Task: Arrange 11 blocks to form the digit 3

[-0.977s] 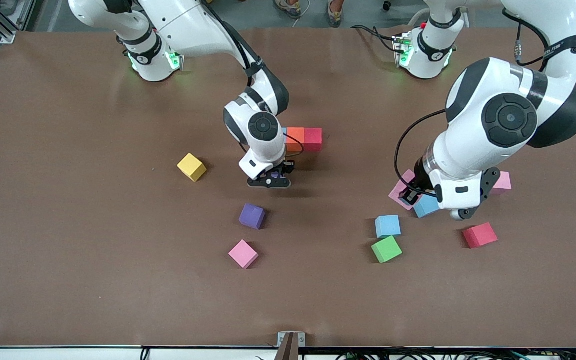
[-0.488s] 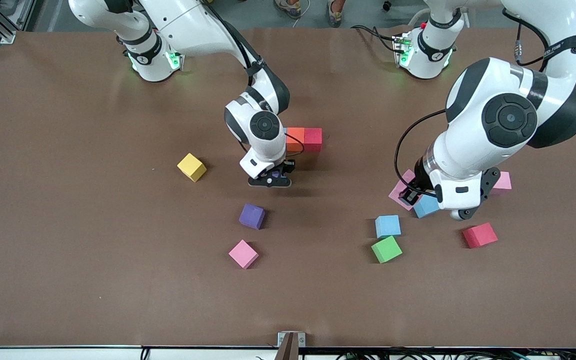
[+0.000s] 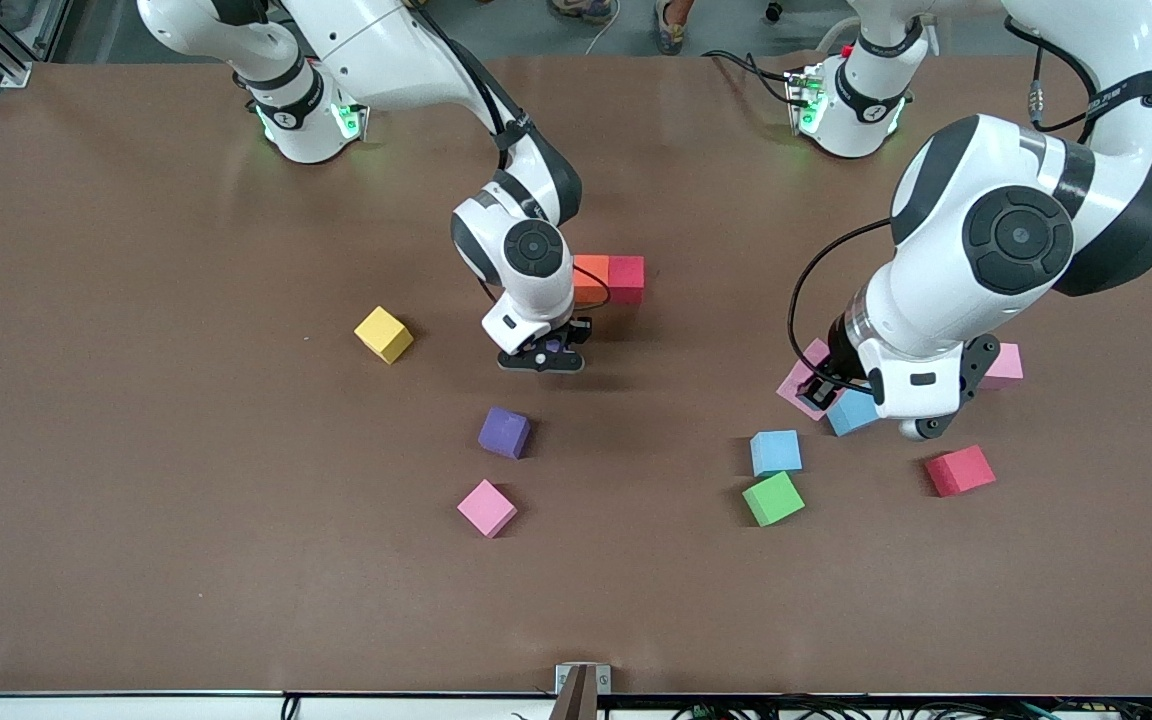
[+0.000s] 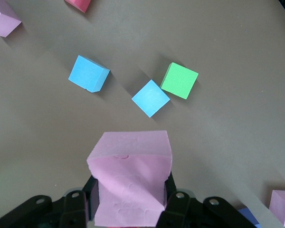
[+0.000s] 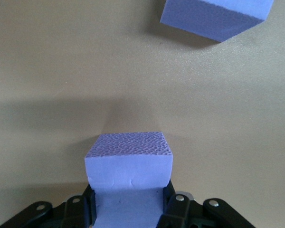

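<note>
My right gripper [image 3: 546, 354] is shut on a purple block [image 5: 128, 164], low over the table just beside an orange block [image 3: 591, 279] and a red block [image 3: 626, 278] that touch in a row. My left gripper [image 3: 815, 388] is shut on a pink block [image 4: 131, 175] and hangs above a light blue block [image 3: 852, 411] toward the left arm's end. Loose on the table lie a purple block [image 3: 504, 432], a pink block [image 3: 486, 507], a yellow block [image 3: 383, 334], a blue block [image 3: 775, 452], a green block [image 3: 772, 498], a red block [image 3: 959, 470] and a pink block [image 3: 1004, 365].
The brown table [image 3: 186, 500] has bare room toward the right arm's end and along the edge nearest the front camera. A small metal bracket [image 3: 582, 680] sits at that edge. The right arm's wrist hides whatever lies next to the orange block.
My right gripper has crept a little toward the orange and red row with the purple block in it. The left arm has not moved.
</note>
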`<state>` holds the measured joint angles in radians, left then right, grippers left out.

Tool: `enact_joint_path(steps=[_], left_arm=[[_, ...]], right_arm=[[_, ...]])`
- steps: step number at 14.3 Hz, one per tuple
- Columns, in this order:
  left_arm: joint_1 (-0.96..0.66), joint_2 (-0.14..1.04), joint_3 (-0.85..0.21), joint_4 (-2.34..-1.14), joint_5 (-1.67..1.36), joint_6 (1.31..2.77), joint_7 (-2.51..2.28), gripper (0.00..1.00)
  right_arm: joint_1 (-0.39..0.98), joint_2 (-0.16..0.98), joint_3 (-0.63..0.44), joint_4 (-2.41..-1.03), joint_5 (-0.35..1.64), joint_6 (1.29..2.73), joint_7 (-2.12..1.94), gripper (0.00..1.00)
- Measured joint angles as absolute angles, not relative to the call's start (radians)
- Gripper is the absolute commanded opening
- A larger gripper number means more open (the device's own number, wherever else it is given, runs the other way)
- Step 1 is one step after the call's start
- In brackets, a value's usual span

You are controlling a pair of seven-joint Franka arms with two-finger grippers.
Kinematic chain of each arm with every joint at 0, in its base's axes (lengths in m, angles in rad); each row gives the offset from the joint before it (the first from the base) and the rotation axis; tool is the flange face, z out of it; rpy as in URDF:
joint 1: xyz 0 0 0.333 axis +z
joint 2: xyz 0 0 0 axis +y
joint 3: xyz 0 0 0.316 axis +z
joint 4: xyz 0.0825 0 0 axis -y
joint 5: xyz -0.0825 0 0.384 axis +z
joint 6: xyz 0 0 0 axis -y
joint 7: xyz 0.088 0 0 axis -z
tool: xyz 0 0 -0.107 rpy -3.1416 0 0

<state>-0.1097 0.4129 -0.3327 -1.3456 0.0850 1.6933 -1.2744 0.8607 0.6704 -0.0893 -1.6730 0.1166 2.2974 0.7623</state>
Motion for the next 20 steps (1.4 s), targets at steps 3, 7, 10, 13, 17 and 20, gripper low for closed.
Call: enact_joint_path(steps=[3, 7, 10, 13, 17, 20], left_arm=[[-0.11, 0.413, -0.333, -1.346, 0.085, 1.693, -1.274, 0.01], [-0.112, 0.413, -0.334, -1.346, 0.085, 1.693, -1.274, 0.01], [-0.121, 0.413, -0.336, -1.347, 0.085, 1.693, -1.286, 0.01], [-0.144, 0.414, -0.337, -1.362, 0.085, 1.692, -1.345, 0.01], [-0.186, 0.42, -0.337, -1.432, 0.085, 1.707, -1.445, 0.01], [-0.199, 0.423, -0.337, -1.492, 0.085, 1.75, -1.49, 0.01]], right_arm=[[0.864, 0.67, -0.09, -1.674, 0.116, 2.295, 0.763, 0.02], [0.865, 0.67, -0.09, -1.675, 0.115, 2.295, 0.763, 0.02], [0.866, 0.67, -0.09, -1.675, 0.11, 2.295, 0.763, 0.04], [0.869, 0.669, -0.09, -1.675, 0.101, 2.295, 0.763, 0.11], [0.869, 0.67, -0.09, -1.676, 0.099, 2.294, 0.763, 1.0], [0.869, 0.67, -0.09, -1.694, 0.099, 2.291, 0.763, 1.0]])
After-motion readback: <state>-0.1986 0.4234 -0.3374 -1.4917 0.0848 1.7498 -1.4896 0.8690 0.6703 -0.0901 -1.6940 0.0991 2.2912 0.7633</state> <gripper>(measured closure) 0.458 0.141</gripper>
